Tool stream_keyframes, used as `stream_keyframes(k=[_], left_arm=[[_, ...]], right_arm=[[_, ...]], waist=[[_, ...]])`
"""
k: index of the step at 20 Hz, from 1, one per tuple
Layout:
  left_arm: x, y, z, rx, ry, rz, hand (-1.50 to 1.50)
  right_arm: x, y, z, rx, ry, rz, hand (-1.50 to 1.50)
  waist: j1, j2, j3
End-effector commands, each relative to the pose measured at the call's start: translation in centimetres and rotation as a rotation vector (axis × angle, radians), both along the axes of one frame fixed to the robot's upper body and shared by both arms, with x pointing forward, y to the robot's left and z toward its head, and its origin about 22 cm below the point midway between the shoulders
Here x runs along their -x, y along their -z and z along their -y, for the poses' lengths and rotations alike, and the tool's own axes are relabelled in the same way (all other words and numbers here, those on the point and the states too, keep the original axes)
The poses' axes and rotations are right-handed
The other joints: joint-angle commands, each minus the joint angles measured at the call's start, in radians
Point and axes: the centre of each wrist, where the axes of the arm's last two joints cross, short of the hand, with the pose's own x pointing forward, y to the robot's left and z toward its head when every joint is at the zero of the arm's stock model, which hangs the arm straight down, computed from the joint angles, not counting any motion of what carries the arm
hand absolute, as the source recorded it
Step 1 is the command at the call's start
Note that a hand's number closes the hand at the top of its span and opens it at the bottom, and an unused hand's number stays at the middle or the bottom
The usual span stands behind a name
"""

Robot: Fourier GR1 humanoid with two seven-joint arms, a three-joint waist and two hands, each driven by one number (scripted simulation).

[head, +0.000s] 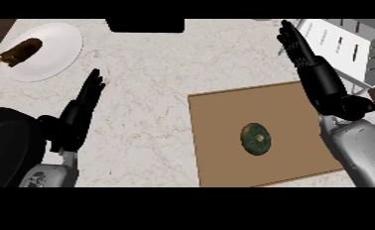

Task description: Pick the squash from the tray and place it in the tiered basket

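A dark green round squash lies near the middle of the flat brown tray at the lower right. My right hand is above the tray's right edge, fingers straight and pointing away toward the tiered basket, a white wire frame at the upper right corner. It is open and apart from the squash. My left hand rests open at the lower left over the counter, fingers up, holding nothing.
A white plate with a brown oblong food item sits at the upper left. A black object stands at the counter's far edge. Light marble counter lies between plate and tray.
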Motion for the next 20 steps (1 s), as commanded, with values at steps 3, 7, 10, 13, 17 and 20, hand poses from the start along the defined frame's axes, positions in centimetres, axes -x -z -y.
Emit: stream_keyframes(k=[3,7,10,13,17,20], left_arm=[[3.2,4.0,-1.8,-0.018,-0.133,-0.123,0.0],[5.0,5.8,-3.7,-0.035,-0.274,-0.225,0.0],[6.4,7.1,-3.5,-0.02,-0.309,-0.272,0.0],[7.0,7.1,-3.0,-0.02,-0.271,-0.275,0.0],[6.2,7.5,0.4,-0.019,-0.239,-0.246,0.0],[6.2,7.2,-1.4,-0.033,-0.233,-0.249,0.0]], right_arm=[[1.9,-1.6,3.3,-0.01,0.331,0.106,1.5],[3.7,1.3,13.7,0.158,0.922,-0.024,1.5],[5.0,3.7,11.3,-0.306,1.167,-0.042,-1.5],[8.5,4.1,8.6,-0.339,1.228,0.114,-1.5],[15.2,3.7,4.5,-0.321,1.132,0.107,-1.5],[17.9,4.5,4.2,-0.189,1.037,-0.16,-1.5]], waist=[[-0.019,-0.013,0.05],[-0.139,-0.005,0.04],[-0.117,-0.021,0.056],[-0.07,-0.02,0.053],[-0.037,-0.008,0.051],[-0.025,-0.002,0.045]])
